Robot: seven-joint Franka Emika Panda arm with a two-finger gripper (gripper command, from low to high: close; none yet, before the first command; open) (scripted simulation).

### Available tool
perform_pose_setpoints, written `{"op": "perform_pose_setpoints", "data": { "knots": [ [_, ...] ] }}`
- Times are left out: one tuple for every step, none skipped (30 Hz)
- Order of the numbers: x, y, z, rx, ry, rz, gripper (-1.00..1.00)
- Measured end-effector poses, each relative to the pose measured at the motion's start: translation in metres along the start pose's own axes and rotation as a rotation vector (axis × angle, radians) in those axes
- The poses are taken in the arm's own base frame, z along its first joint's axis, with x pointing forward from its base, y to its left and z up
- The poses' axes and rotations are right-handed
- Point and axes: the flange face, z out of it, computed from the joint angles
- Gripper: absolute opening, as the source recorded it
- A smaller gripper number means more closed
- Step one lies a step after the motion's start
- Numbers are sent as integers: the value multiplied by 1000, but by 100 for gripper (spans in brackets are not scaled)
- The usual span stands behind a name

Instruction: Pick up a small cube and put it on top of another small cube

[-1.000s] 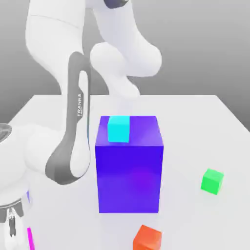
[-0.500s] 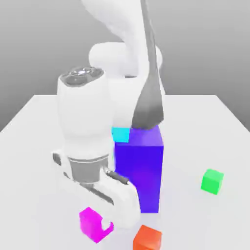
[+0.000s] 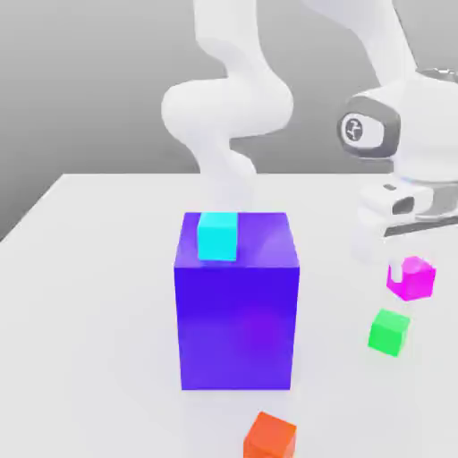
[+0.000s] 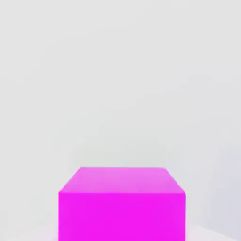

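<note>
Desk [image 3: 98, 304], with the cyan cube on the blue block at the exterior view's centre. At right, my hand [image 3: 398, 275] is closed on the magenta cube [image 3: 419, 279], near the green cube [image 3: 388, 333]; I should centre over green, square the faces, lower gently, then release.

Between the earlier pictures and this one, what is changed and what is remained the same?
The gripper has swung from the exterior view's left to its right, bringing the magenta cube with it, in its grip; the cube now appears above the green cube in that view. The green cube, orange cube, cyan cube and blue-purple block stayed put.
</note>
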Motion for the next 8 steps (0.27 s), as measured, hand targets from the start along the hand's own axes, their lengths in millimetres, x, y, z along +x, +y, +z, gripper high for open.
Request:
{"op": "perform_pose_setpoints", "data": {
  "knots": [
    [1,1,9,-3,-1,3,-100],
    [0,0,18,-5,-1,1,-100],
    [0,0,28,-5,-2,0,-100],
    [0,1,38,-6,-2,1,-100],
    [-2,2,48,-6,-3,-1,-100],
    [-3,2,54,-6,-4,-3,100],
    [-3,2,54,-6,-4,-3,100],
    [-3,2,54,-6,-4,-3,100]
  ]
}}
